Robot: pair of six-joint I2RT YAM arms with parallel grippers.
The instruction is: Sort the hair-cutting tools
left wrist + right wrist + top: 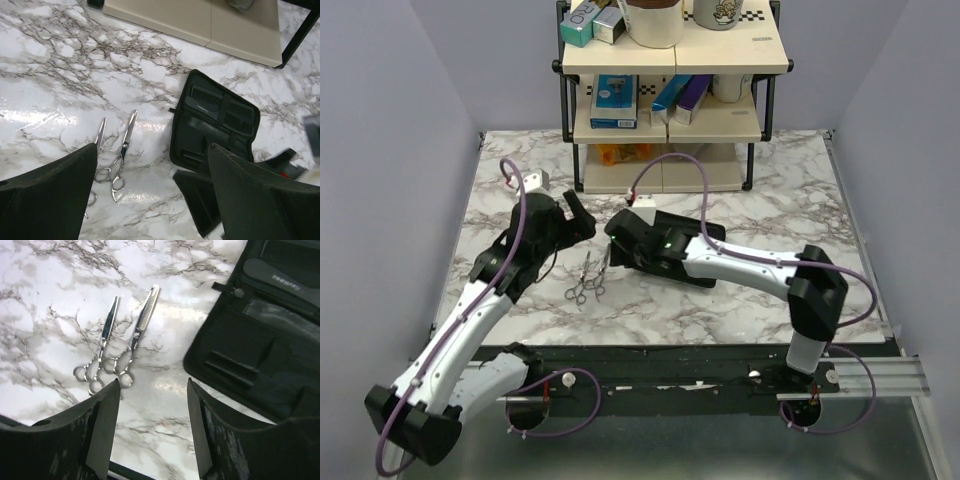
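Two pairs of scissors [587,280] lie side by side on the tabletop [790,190], left of its middle, with tips toward the far edge and loops toward the near edge. The plain pair [105,335] is left of the toothed pair [141,326], and their loops meet. Just right of them lies an opened pouch [215,122] with a comb [280,280] in it. A shelf unit [670,125] stands at the middle of the far edge, with boxes [615,100] on its middle shelf and mugs [655,22] on top.
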